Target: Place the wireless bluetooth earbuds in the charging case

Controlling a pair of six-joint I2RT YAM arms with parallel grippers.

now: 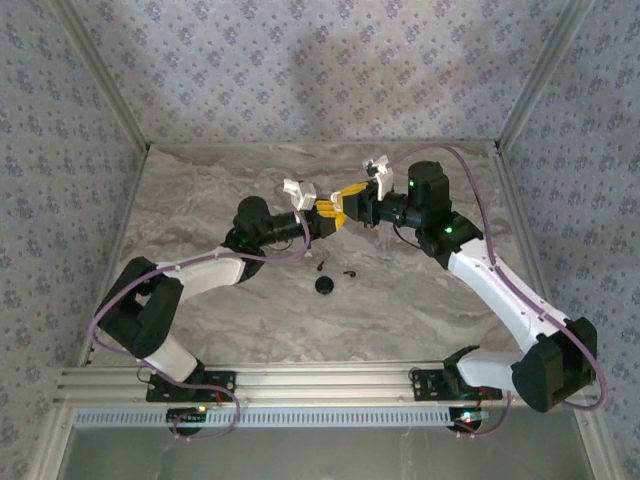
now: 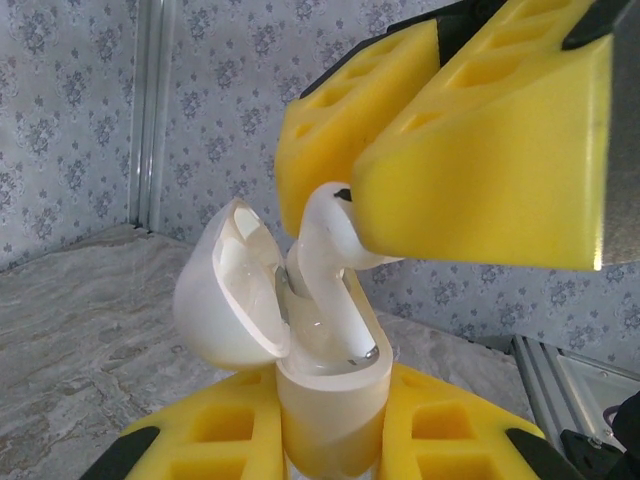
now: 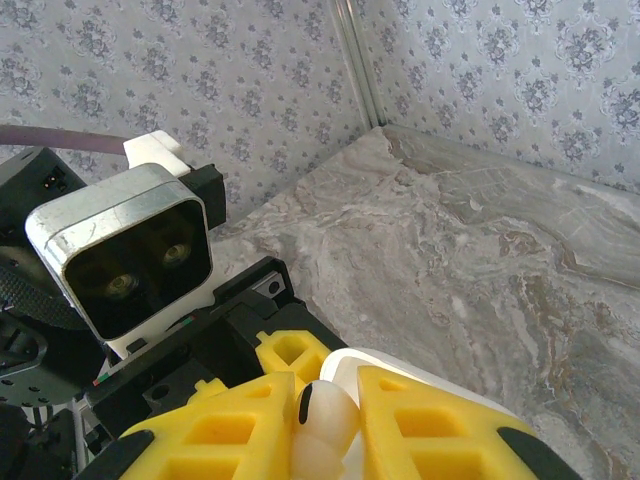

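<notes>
Left wrist shows white earbud (image 2: pixel 322 250) in case (image 2: pixel 330 385); top external, black bits (image 1: pixel 325 285).

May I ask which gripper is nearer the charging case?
Left: the left gripper clamps the charging case; the right gripper holds a white earbud at its opening.

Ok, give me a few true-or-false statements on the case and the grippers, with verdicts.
1. The charging case has its lid open. True.
2. The left gripper grips the case by its base. True.
3. The right gripper is open and empty. False: the right gripper is shut on a white earbud.
4. The case lies on the table. False: it is held up above the marble table.
5. The earbud is fully seated in the case. False: most of it stands above the opening.
</notes>
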